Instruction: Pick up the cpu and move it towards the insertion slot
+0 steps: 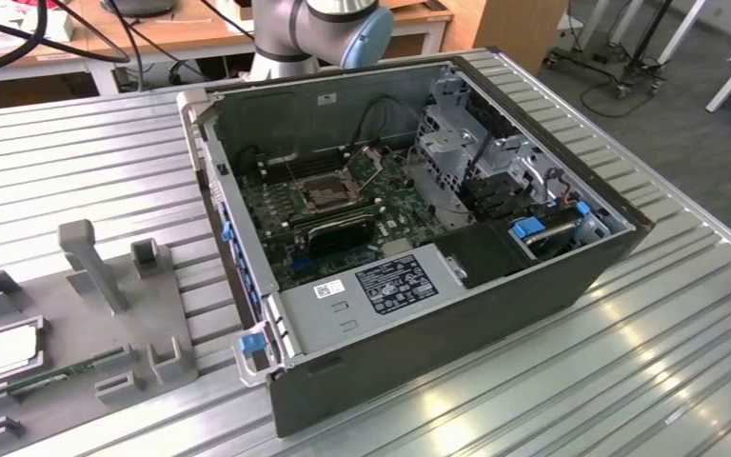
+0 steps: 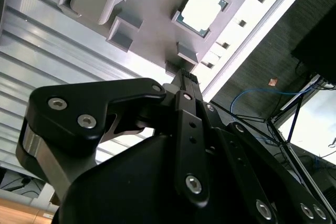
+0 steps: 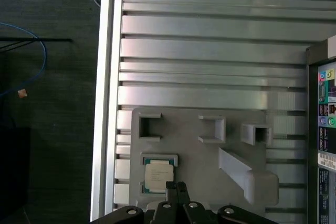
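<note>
on grey tray [image 3: 194, 163], cpu [image 3: 157, 173] — corner hidden behind closed end effector [image 3: 176, 185]

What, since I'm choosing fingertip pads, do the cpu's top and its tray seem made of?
The cpu: its top looks like pale, matte silvery metal and glares bright white in the second wrist view; a thin green board edge rims it. The tray: probably matte grey plastic, judging by its uniform colour, blocky moulded walls and lack of glints.

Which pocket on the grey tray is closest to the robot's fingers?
The square one holding the silvery cpu, right by the fingers; the empty pockets lie farther off.
</note>
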